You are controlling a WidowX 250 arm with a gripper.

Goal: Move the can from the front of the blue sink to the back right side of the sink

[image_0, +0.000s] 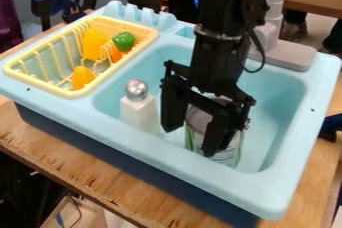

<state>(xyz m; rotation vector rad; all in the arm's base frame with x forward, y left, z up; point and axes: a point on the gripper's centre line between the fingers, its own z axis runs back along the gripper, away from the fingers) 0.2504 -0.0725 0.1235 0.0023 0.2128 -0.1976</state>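
Camera view | sink (pixel 284 94): gripper (pixel 192 141) partly hides tin can (pixel 198 121) | white bottle (pixel 139 114) near

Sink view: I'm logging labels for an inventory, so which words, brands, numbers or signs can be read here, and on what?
No text can be read.
Tin can: no readable label; the tool, in front, hides part of it.
White bottle with a silver ball top: none readable.
Yellow rack: none readable.
Sink: dark dots on the rim, no readable lettering.
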